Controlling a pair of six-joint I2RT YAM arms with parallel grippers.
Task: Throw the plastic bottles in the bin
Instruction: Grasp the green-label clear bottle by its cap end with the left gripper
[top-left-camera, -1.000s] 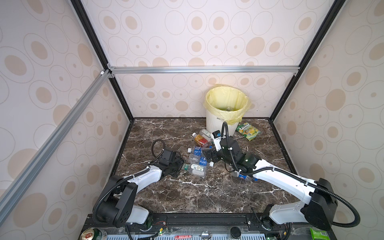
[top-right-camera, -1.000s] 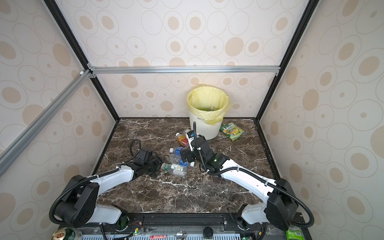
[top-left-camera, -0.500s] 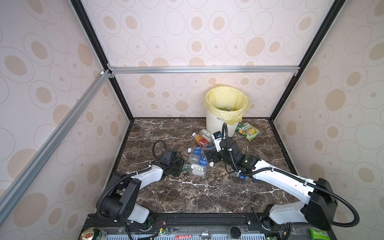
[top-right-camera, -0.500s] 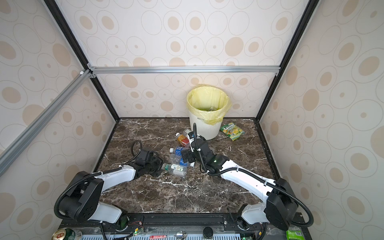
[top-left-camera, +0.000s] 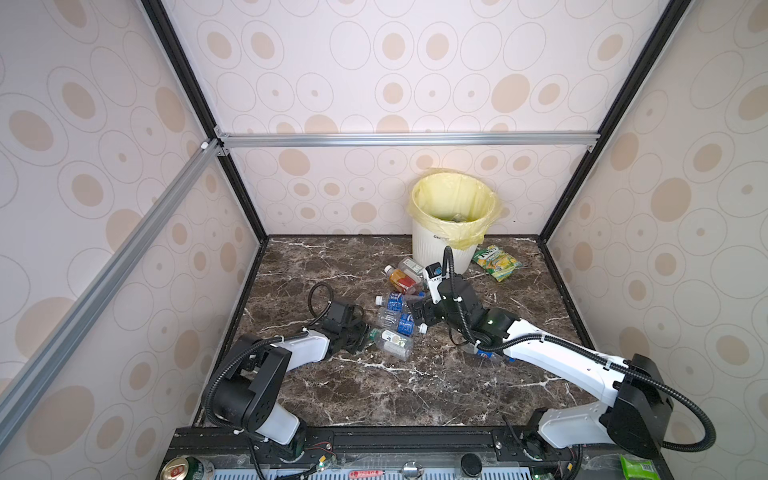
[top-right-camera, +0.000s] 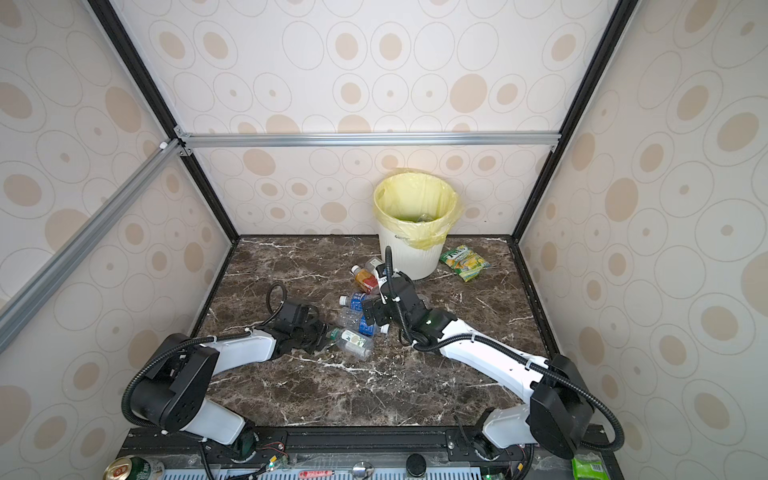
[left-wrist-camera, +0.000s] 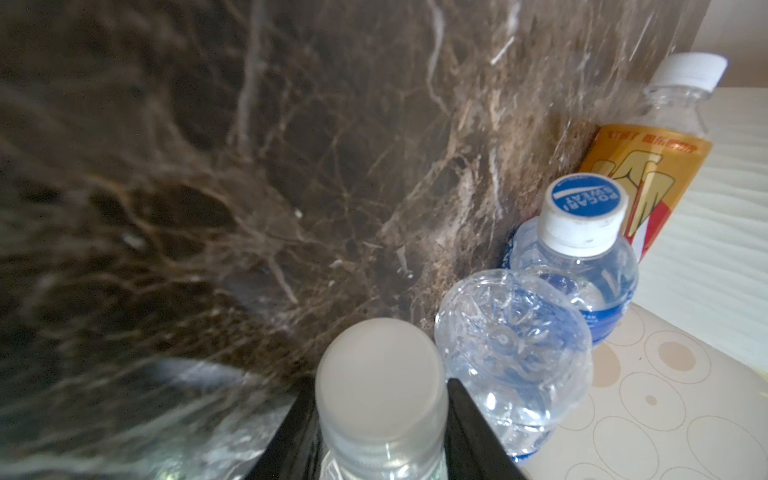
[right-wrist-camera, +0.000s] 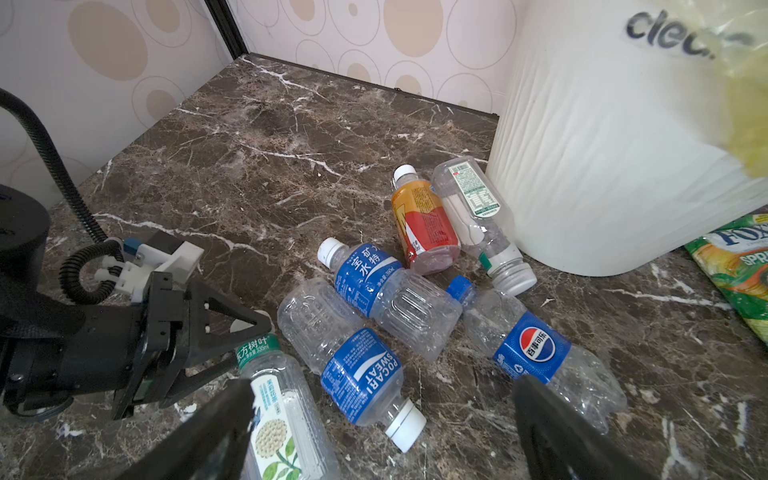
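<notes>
Left gripper (left-wrist-camera: 380, 388): jaws clamped on neck of green-label bottle (right-wrist-camera: 278, 399). Right gripper (right-wrist-camera: 382, 384): jaws wide apart over Pocari Sweat bottle (right-wrist-camera: 359, 374).

- bin (top-left-camera: 432, 253) is standing at the back of the table (top-left-camera: 374, 399), right of centre
- snack packet (top-left-camera: 496, 262) is lying just right of the bin
- plastic bottles (top-left-camera: 397, 305) are lying clustered before the bin
- front bottle (top-left-camera: 392, 343) is lying at the cluster's near edge, cap sitting between the left end effector (top-left-camera: 367, 335) fingers
- right end effector (top-left-camera: 417, 312) is hanging over the cluster's right side
- another bottle (top-left-camera: 484, 354) is lying under the right arm
</notes>
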